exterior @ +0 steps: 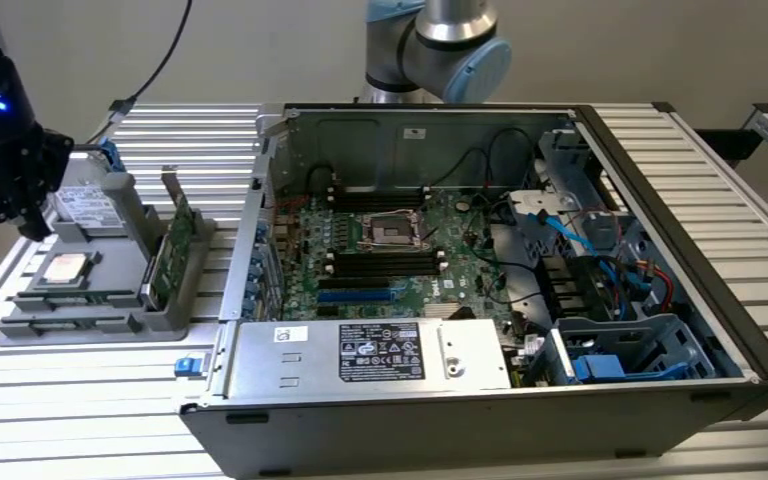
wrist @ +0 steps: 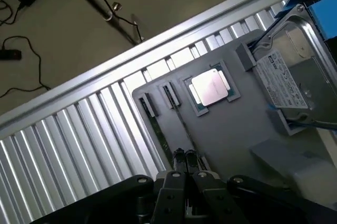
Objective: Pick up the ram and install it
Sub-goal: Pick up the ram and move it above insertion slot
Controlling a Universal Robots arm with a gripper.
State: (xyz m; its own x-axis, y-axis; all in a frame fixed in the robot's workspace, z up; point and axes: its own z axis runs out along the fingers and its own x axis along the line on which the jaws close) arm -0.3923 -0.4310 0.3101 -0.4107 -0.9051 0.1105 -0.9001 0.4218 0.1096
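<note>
— Gripper (wrist: 185, 156) condition?

— Jaws closed, fingertips together. Nothing is visibly clamped between them. It hangs above the grey tray (wrist: 253, 129), in line with one end of the tray's two narrow slots.

— Location of the ram?

— The ram (wrist: 159, 132) appears to sit on edge in one of those slots, showing as a thin dark-green strip running toward the fingertips. The fingertips do not touch it. By this evidence the pick-up is not yet done.

— Why is it stored on edge?

— Probable reason: the slot keeps the stick upright and fixed in position, presenting its long upper edge to a gripper coming from above.

— Other parts on the tray?

— The processor chip (wrist: 210, 88) lies just beside the slots. The hard drive (wrist: 289, 77) lies beyond it. The expansion card (exterior: 181, 235) stands upright on the side toward the case. Each has its own seat, probably so that one can be lifted without disturbing the rest.

— Destination?

— The computer case (exterior: 398, 140) lies open on the bench (exterior: 77, 400), just beside the tray. Its motherboard (exterior: 451, 240) faces up, which likely gives vertical access to the black memory slots (exterior: 381, 262).
</note>
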